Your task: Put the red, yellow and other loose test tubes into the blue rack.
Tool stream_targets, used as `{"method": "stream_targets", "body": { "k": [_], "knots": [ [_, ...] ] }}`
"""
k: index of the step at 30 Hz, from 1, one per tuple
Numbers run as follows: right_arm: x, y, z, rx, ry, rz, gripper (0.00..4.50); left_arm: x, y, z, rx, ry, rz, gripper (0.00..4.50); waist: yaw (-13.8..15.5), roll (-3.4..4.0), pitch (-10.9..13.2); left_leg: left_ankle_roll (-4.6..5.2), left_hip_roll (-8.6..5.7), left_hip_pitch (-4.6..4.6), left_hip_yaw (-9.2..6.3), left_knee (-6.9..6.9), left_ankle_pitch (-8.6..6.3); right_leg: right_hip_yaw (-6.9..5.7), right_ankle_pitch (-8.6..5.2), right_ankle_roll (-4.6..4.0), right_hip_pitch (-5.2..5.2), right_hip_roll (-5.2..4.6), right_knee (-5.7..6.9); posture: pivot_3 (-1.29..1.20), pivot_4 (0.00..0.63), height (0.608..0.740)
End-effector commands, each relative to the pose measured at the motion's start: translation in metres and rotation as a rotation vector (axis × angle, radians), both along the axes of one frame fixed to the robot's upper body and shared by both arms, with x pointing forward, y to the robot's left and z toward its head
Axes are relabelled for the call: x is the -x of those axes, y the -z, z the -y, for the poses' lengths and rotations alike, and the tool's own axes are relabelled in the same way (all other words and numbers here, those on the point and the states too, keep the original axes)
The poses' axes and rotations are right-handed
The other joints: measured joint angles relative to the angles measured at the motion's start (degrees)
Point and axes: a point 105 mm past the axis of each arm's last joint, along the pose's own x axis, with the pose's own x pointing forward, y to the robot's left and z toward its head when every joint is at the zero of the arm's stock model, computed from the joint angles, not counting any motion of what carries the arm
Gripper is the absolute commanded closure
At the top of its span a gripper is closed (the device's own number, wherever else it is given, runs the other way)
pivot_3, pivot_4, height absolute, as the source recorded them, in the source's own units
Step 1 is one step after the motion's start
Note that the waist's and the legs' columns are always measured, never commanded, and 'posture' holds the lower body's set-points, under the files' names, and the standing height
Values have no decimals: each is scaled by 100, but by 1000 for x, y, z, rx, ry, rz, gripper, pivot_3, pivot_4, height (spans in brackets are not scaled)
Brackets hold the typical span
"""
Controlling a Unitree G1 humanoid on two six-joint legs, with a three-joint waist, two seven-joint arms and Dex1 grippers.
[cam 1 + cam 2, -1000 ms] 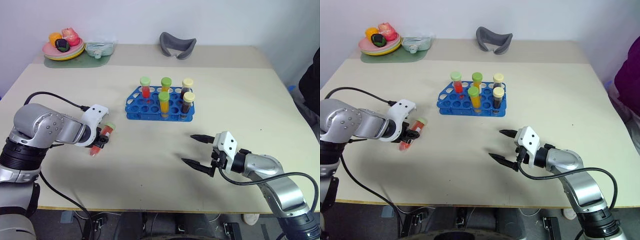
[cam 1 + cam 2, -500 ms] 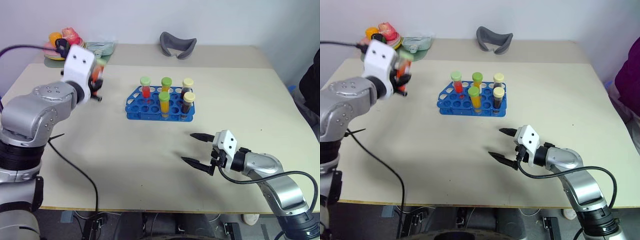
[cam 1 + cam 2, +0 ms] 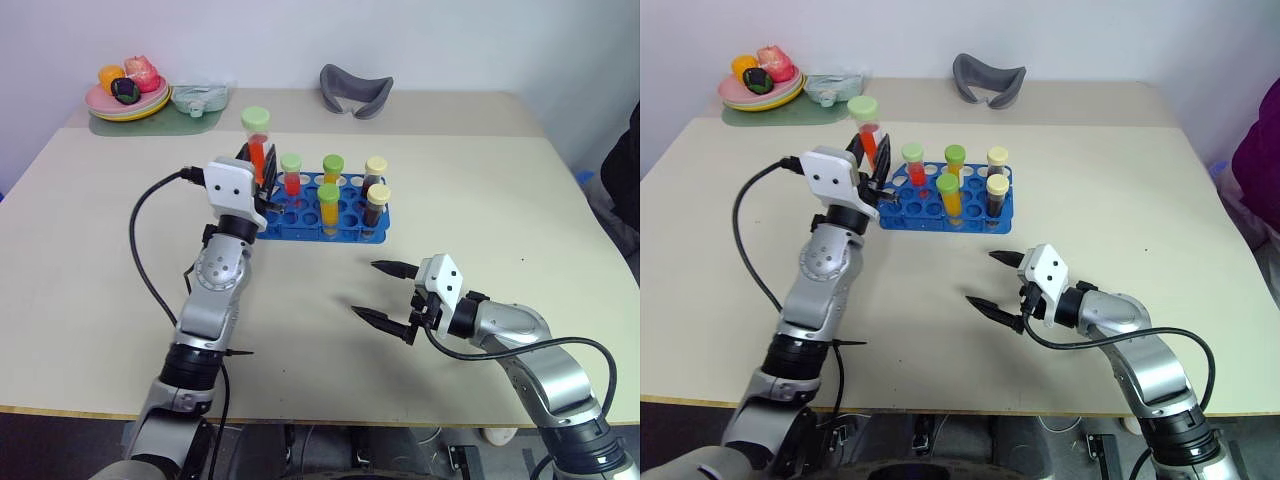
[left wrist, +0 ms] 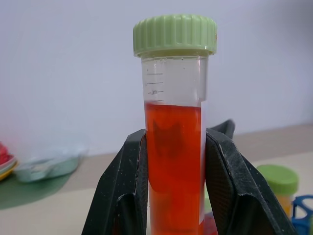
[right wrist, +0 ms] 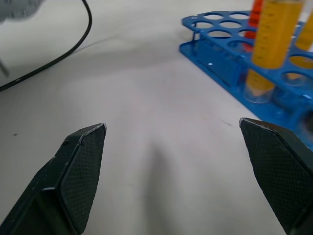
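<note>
My left gripper (image 3: 260, 165) is shut on a loose test tube (image 3: 257, 140) of red liquid with a pale green cap. It holds the tube upright just above the left end of the blue rack (image 3: 300, 218). In the left wrist view the black fingers (image 4: 124, 191) clamp the tube (image 4: 173, 147) below its cap. Several capped tubes of red, yellow-orange and dark brown liquid stand in the rack's holes. My right gripper (image 3: 366, 288) hovers open and empty over the table in front of the rack. The rack (image 5: 215, 46) also lies beyond my right gripper's fingers (image 5: 80, 166).
A plate of toy fruit (image 3: 125, 98) and a pale green container (image 3: 198, 98) sit at the back left. A grey curved object (image 3: 355, 90) lies at the back centre. A black cable (image 3: 140, 255) loops from my left arm. A person's dark clothing (image 3: 625, 160) shows at the right edge.
My left arm has lifted the red tube from the table's left side, swung right and turned it upright over the rack's left end. My right gripper has stayed in place, open.
</note>
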Motion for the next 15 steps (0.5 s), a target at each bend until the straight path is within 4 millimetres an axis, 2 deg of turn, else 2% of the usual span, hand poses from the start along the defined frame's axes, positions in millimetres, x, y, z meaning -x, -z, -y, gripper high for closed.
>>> {"method": "stream_targets", "body": {
  "k": [1, 9, 15],
  "knots": [
    [-1, -17, -1, -36, 13, 57, 0, 5, -5, 6, 6, 33, 72, 3146, -1, 0, 0, 0, 0, 0, 0, 0, 0, 0, 0, 0, 0, -1, 0, 0, 150, 735],
    [-12, -25, 6, -63, 102, 93, 0, -3, 19, 11, -7, 29, 49, 3146, 1, 0, 0, 2, 0, 0, 0, 0, -1, -1, 0, 1, 1, -2, 0, 0, 150, 735],
    [-10, -24, 4, -67, 102, 86, 0, -8, 32, 16, 15, 39, 23, 3146, 0, 0, 0, 3, 0, 0, 0, 0, -1, -2, 0, 0, 1, -1, 0, 0, 150, 735]
  ]
}}
